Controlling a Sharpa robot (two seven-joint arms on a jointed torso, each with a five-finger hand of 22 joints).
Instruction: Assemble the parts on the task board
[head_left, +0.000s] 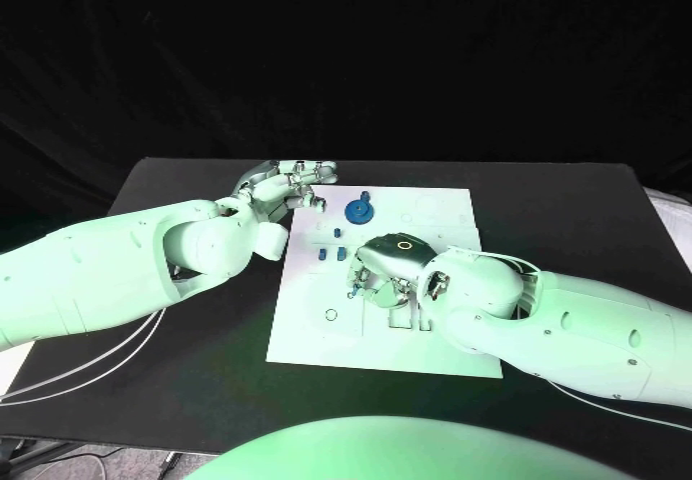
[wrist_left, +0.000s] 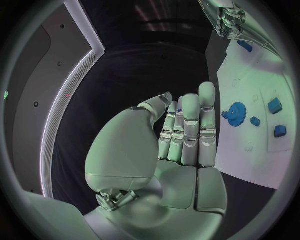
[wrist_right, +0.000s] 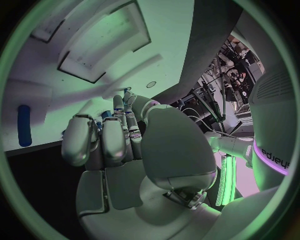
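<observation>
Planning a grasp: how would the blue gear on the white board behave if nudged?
The blue gear looks rigid and probably light. Lying flat on the task board, it seems likelier to slide than tip. Set on edge, its round toothed rim could roll.

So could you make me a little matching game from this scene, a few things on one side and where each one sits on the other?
Things:
1. left hand
2. right hand
3. blue gear
4. task board

Places:
A. middle of the black table
B. over the board's centre
C. at the board's far left corner
D. on the far part of the board

Pairs: 1-C, 2-B, 3-D, 4-A
</observation>
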